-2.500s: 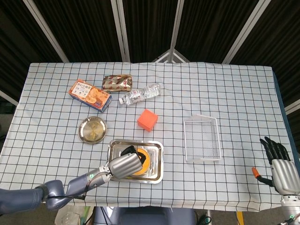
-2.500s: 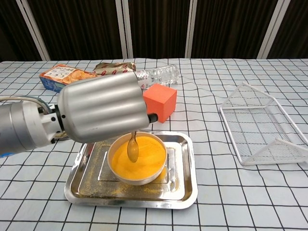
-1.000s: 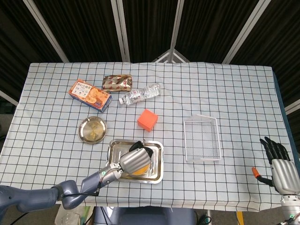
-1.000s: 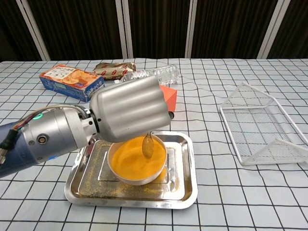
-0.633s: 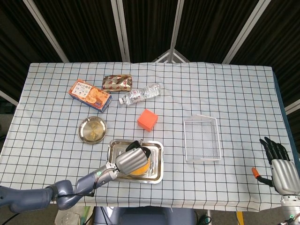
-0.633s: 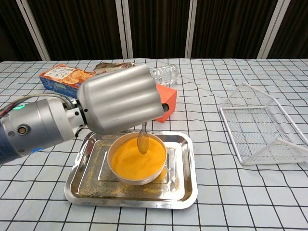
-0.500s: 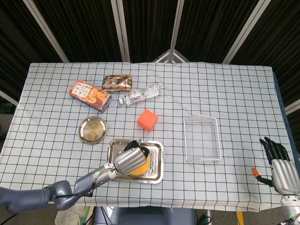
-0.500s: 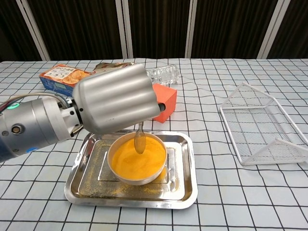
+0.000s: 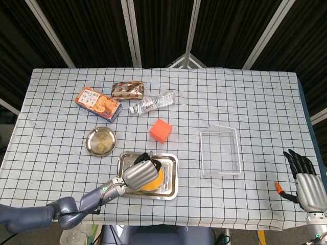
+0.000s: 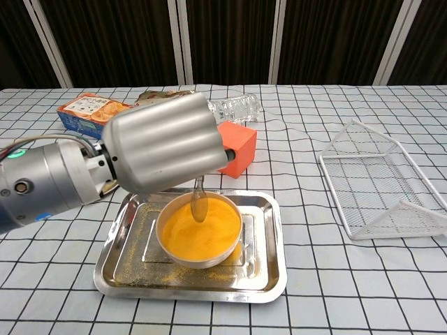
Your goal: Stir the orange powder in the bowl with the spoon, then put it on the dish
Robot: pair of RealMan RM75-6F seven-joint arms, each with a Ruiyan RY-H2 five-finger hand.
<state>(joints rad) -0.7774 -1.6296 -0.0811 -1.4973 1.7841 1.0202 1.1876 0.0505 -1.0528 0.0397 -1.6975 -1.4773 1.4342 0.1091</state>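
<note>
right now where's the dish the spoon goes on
In the head view the round metal dish sits left of centre, just up-left of the steel tray and below the snack box; the chest view doesn't show it.

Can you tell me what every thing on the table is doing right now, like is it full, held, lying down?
left hand: holds the spoon over the bowl
right hand: off the table, fingers apart, holding nothing
spoon: hanging bowl-end down
bowl: full of orange powder, standing in the tray
tray: dusted with spilled powder
dish: a little powder in it
bottle: lying on its side
</note>
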